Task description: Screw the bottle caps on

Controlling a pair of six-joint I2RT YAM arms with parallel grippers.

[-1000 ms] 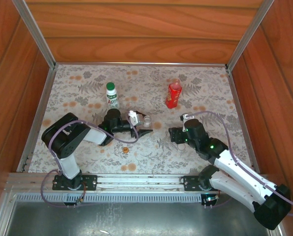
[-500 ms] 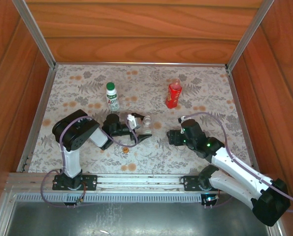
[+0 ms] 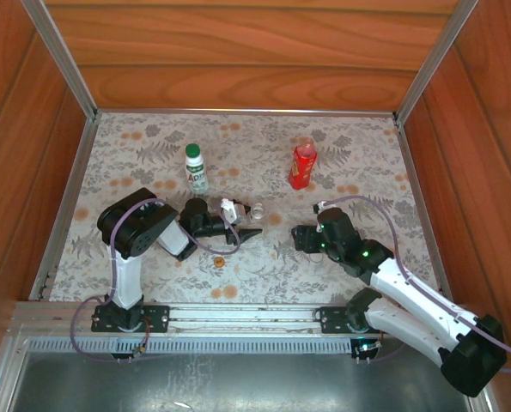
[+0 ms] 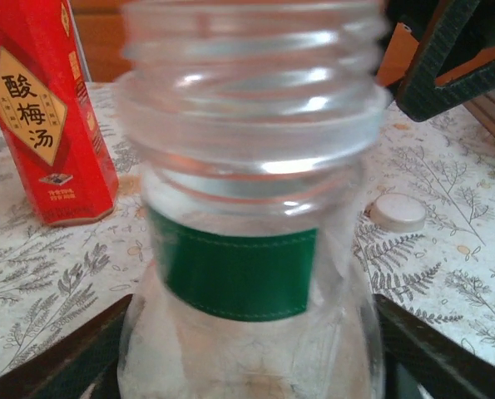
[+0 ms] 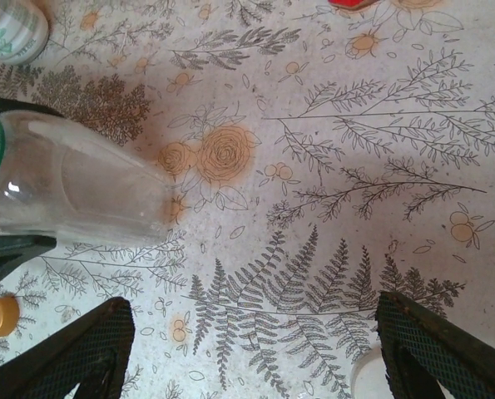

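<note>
A tiny clear bottle (image 4: 247, 249) with a green label stands upright and uncapped on the mat, and my left gripper (image 4: 251, 341) is shut on its upper body, one finger against each side. From above, the clear bottle (image 3: 258, 210) sits at the tip of the left gripper (image 3: 252, 221). My right gripper (image 5: 255, 332) hovers open over bare mat just right of the clear bottle (image 5: 81, 183). A white cap (image 4: 398, 213) lies loose beside it. An orange cap (image 3: 218, 260) lies nearer the front. The white bottle (image 3: 195, 172) wears a green cap (image 3: 192, 150). The red bottle (image 3: 303, 165) stands at the back.
The flowered mat (image 3: 367, 163) is boxed in by wooden walls and a metal rail (image 3: 238, 316) at the near edge. The right gripper's dark finger (image 4: 447, 58) hangs just right of the clear bottle. Open mat lies at the far left and right.
The left jaws closed in slightly against the clear bottle's sides. The left arm's elbow swung right. The right arm barely moved.
</note>
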